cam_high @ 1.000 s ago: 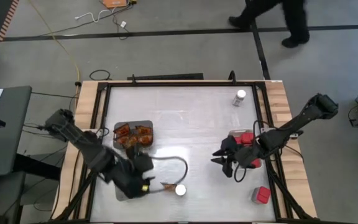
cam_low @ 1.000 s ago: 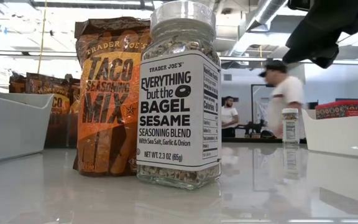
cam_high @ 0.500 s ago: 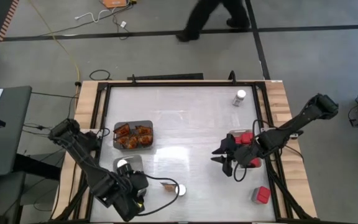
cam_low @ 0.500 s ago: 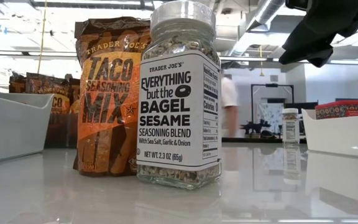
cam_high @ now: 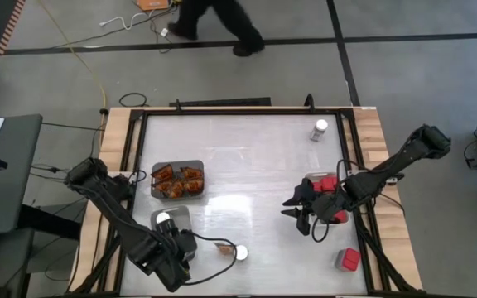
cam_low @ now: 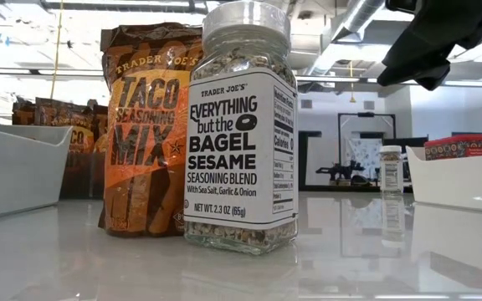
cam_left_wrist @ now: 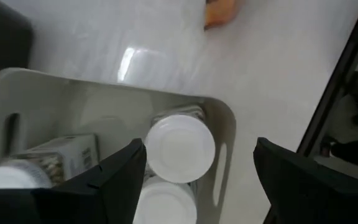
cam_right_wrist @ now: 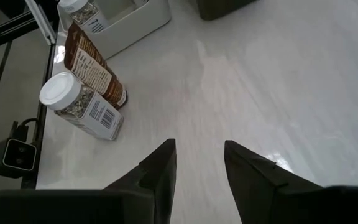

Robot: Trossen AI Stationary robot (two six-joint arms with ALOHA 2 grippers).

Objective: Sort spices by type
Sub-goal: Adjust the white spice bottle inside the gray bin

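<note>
Item: jars with white lids. We find two (cam_left_wrist: 180,148) directly beneath the left claw (cam_left_wrist: 197,180), lying inside a pale tray (cam_left_wrist: 222,124); one lid sits between the claw's fingers (cam_left_wrist: 114,177) but below them, untouched. Left claw: fingers spread wide, holding nothing, hovering over that tray (cam_high: 172,219) at the near left of the tabletop (cam_high: 247,157).

Item: loose jar (cam_high: 240,253) and orange-brown packet (cam_high: 222,247), standing upright together just beside the left claw (cam_high: 176,263), toward the right arm. In the low view the jar (cam_low: 243,125) stands in front, the packet (cam_low: 145,125) touching or nearly touching behind it.

Item: more packets in a grey tray (cam_high: 178,180), beyond the left claw.

Right claw (cam_high: 305,222): raised above bare tabletop, fingers (cam_right_wrist: 157,171) partly apart, empty. Red boxes (cam_high: 325,184) lie in a white tray just behind it; another red box (cam_high: 349,260) is nearer the front edge; a lone jar (cam_high: 320,129) stands well apart at the far side
</note>
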